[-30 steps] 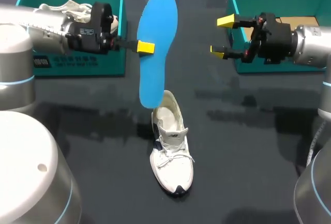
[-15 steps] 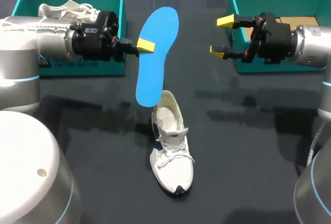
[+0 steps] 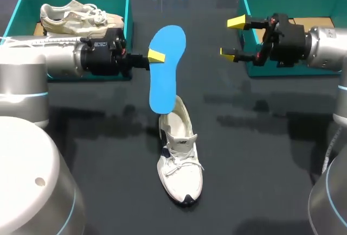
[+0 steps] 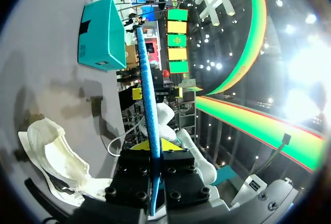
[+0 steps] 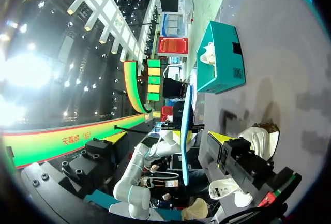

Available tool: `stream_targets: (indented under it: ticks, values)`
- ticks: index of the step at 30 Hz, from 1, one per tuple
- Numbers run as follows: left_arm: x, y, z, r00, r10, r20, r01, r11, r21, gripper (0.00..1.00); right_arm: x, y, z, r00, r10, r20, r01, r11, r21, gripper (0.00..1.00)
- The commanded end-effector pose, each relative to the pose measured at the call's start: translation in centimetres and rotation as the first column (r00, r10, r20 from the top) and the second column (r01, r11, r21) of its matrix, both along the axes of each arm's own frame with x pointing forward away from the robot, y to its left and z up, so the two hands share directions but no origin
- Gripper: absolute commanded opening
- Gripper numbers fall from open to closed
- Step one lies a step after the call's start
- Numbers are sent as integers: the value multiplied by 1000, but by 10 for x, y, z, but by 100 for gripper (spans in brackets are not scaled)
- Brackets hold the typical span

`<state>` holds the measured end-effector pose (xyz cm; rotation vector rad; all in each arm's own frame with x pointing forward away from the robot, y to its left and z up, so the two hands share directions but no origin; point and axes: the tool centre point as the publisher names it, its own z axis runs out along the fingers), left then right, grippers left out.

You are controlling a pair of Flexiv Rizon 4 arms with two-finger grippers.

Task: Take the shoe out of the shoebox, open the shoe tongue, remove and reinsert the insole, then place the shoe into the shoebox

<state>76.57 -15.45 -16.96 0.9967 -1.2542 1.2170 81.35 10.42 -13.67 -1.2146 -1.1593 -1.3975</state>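
Blue insole [image 3: 164,69] upright, tip at white shoe [image 3: 180,159] heel, ctr table; teal shoebox [image 3: 255,1] rear right.

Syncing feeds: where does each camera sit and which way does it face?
Head view: above and behind, looking down at the table; left gripper and right gripper show.
Left wrist view: on the left wrist, looking along its gripper, shut on the insole.
Right wrist view: on the right wrist, across its open gripper toward the left one.
All share the insole and shoe.

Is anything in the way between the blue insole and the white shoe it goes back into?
Nothing visible. The left tool holds the insole with its lower end right by the open heel of the shoe.
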Motion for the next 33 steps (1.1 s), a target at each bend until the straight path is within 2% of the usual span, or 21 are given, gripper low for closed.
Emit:
stream_targets:
  ticks: [1,3,9,17,20,23,25,31,33]
  values:
    - [-4,-6,-8,1000,7,-13,-7,1000,2,0,-1,0,0,1000,1,-1,-1,1000,-3,100]
    - [-4,-8,-11,1000,7,-30,-7,1000,14,0,-1,0,0,1000,1,-1,-1,1000,-3,100]
    - [-2,-13,-20,995,34,-93,-30,999,40,0,-4,2,11,1000,-12,13,14,980,-199,100]
    - [1,-19,-27,986,42,-161,-31,997,66,0,-12,4,28,999,-40,-3,34,888,-458,100]
    - [2,-20,-29,983,44,-181,-32,997,70,0,-14,6,36,999,-41,-7,31,840,-542,100]
    - [3,-22,-30,982,45,-183,-32,997,75,0,-15,8,45,998,-48,-45,10,786,-618,100]
    - [3,-23,-32,982,46,-186,-32,997,76,0,-17,10,52,995,-71,-77,-1,729,-684,100]
    - [4,-26,-35,977,52,-206,-35,996,83,0,-19,22,71,991,-93,-98,-31,550,-834,100]
    - [4,-27,-35,976,53,-210,-36,996,84,0,-18,25,74,990,-97,-105,-41,510,-859,100]
